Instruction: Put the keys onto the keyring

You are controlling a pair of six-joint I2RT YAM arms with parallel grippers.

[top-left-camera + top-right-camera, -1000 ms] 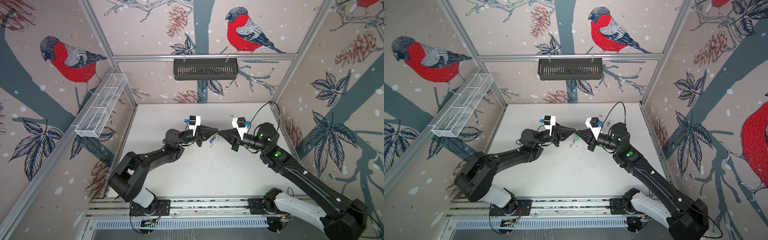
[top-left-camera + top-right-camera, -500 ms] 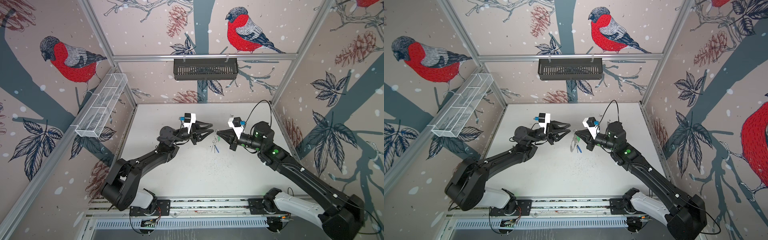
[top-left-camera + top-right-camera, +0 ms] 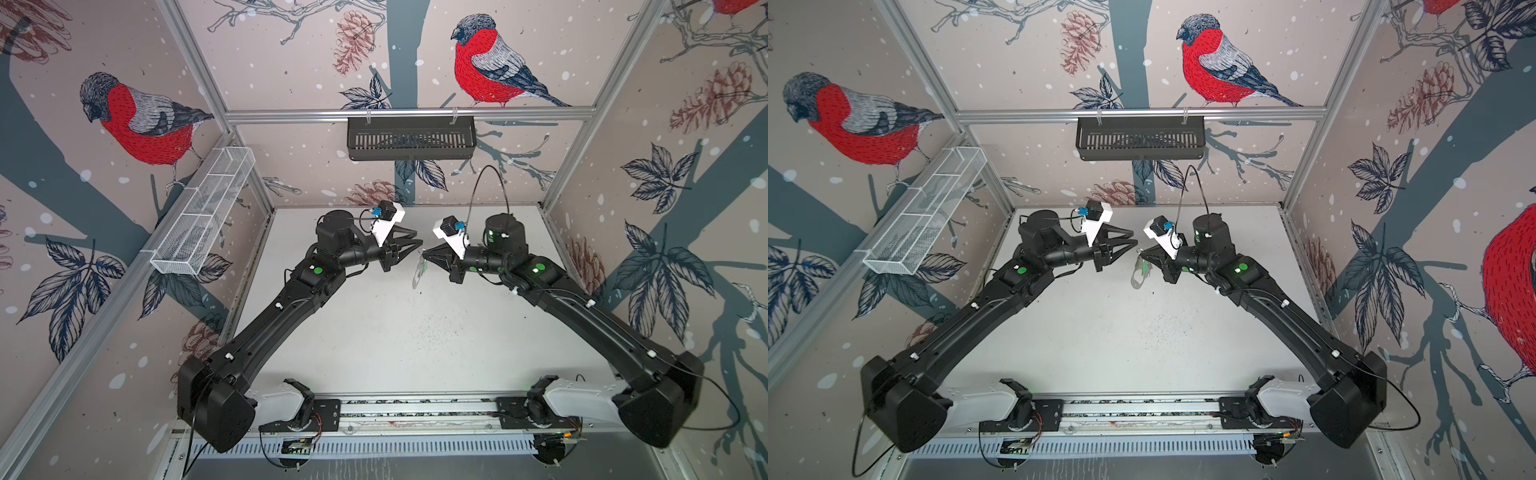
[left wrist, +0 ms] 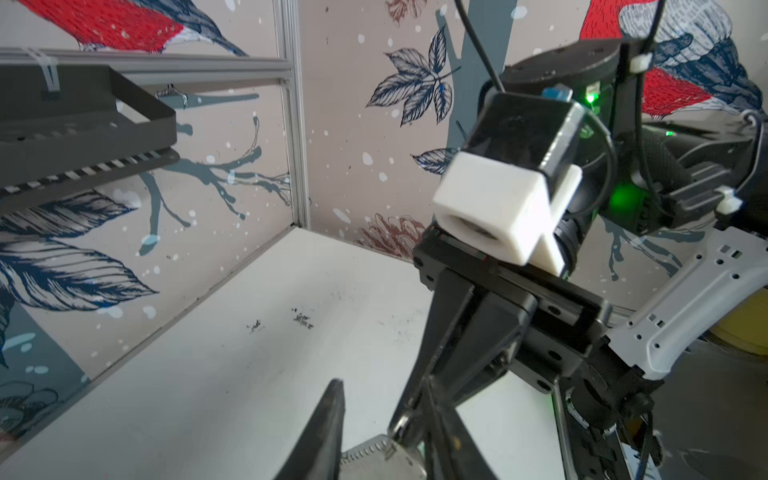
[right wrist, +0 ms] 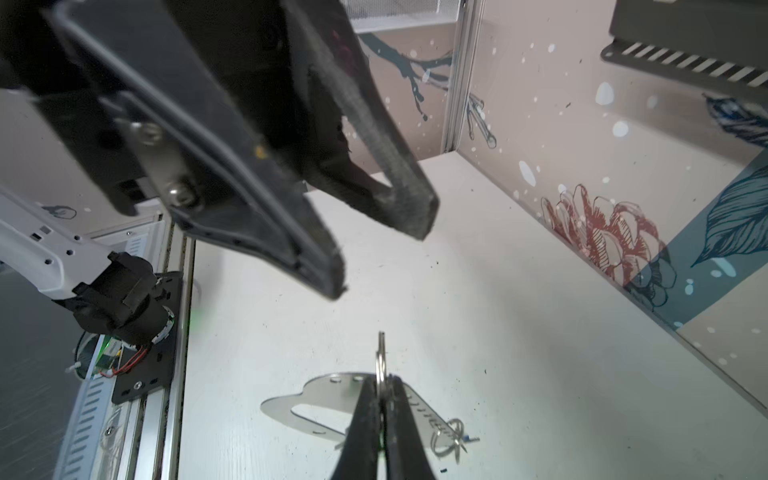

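The wire basket (image 3: 203, 216) is hanging on the left wall, well apart from both arms. The left gripper (image 3: 417, 241) is hovering above the table (image 3: 374, 332) near the middle and pointing toward the right arm. Its jaws are standing spread with nothing between them, which is showing in both top views (image 3: 1134, 237) and in the right wrist view (image 5: 380, 257).

Behind the middle, a black basket (image 3: 411, 139) is hanging on the back rail.

Just right of the left gripper, with a small gap, the keyring (image 3: 418, 274) is dangling in the air clear of the table (image 3: 1139, 276). In the right wrist view it is appearing as a flat silvery plate (image 5: 324, 395) with a large opening and a row of small holes along one edge. Little rings (image 5: 451, 436) and a blue speck (image 5: 467, 438) are hanging at its far end. A green bit (image 3: 423, 269) is showing on it just under the right gripper. The keys themselves are too small and blurred to make out.

The right gripper (image 3: 427, 254) is facing the left one, its jaws pressed together and pinching the keyring at the holed edge (image 5: 380, 411). A small ring (image 5: 380, 363) is sticking out past its tips. The left wrist view is showing the same grip head-on (image 4: 409, 411), with the keyring's edge (image 4: 374, 455) below.
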